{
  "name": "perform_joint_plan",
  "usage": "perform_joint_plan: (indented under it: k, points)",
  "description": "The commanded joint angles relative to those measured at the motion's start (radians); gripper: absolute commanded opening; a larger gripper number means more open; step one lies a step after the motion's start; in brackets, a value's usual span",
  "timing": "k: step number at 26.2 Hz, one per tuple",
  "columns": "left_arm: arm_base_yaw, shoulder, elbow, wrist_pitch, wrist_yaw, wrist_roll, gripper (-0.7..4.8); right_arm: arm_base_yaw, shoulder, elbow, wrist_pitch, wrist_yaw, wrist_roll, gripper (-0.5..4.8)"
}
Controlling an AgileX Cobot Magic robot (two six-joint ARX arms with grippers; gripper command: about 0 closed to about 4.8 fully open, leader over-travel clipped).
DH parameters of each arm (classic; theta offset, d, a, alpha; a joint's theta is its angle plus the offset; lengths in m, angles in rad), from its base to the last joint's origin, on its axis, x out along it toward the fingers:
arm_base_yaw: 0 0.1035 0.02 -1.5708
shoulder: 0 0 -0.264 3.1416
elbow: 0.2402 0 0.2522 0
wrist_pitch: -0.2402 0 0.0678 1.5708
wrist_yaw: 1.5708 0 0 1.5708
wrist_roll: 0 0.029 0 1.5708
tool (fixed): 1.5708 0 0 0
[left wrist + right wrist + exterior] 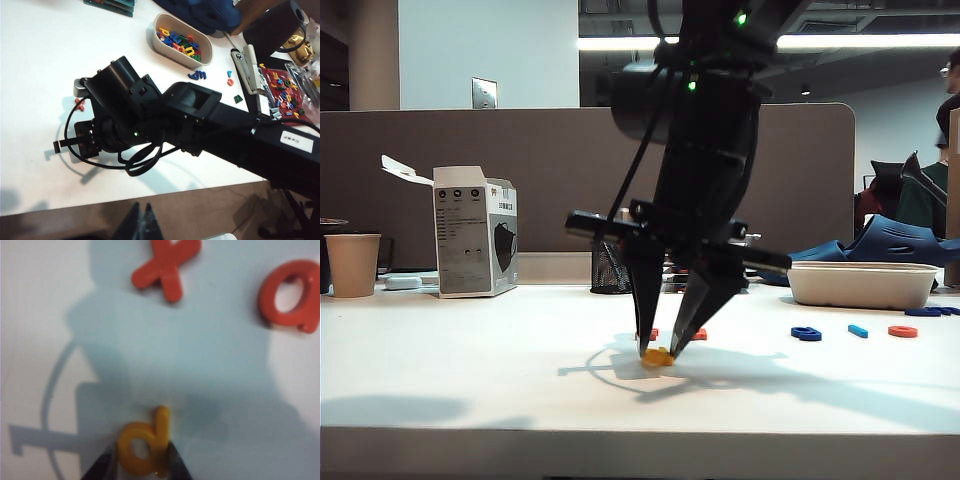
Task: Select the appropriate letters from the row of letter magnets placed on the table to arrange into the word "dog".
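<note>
Right pincer [658, 352] at bench [470, 380] centre, pinching yellow d [144, 446] by its bowl; light, stiff, slippery plastic. Left pincer shut, empty.

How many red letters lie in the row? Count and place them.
3. The x and the a lie just behind the right gripper, shut on the yellow d; the ring lies far right. Some may be hidden.

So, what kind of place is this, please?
Probably an office or lab workspace. A grey partition panel stands behind the white table, with a paper cup and a mesh pen holder along it. The right gripper holds a yellow letter; the left gripper is shut and empty.
</note>
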Motion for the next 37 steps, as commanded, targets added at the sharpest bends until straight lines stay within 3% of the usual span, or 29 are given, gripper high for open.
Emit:
perform_joint_plan:
  k: [1, 10, 11, 12, 14, 28, 37]
  points:
    - [0.002, -0.002, 0.003, 0.002, -0.005, 0.000, -0.05, 0.002, 0.017, 0.002, -0.034, 0.013, 0.002, 1.12]
    - [0.002, -0.002, 0.003, 0.002, -0.005, 0.000, -0.05, 0.000, 0.021, 0.002, -0.038, 0.019, 0.002, 1.29]
    - [0.002, -0.002, 0.003, 0.002, -0.005, 0.000, -0.05, 0.000, 0.021, 0.002, -0.038, 0.019, 0.002, 1.59]
    - [0.002, -0.002, 0.003, 0.002, -0.005, 0.000, -0.05, 0.000, 0.021, 0.002, -0.039, 0.018, 0.002, 2.26]
    - [0.002, -0.002, 0.003, 0.002, -0.004, 0.000, -0.05, 0.000, 0.020, 0.002, -0.040, 0.018, 0.002, 2.58]
    - [0.002, -0.002, 0.003, 0.002, -0.004, 0.000, -0.05, -0.027, -0.053, 0.003, -0.053, 0.019, 0.001, 2.58]
    - [0.002, -0.002, 0.002, 0.002, -0.004, 0.000, -0.05, -0.146, -0.222, 0.008, -0.106, 0.096, -0.111, 2.58]
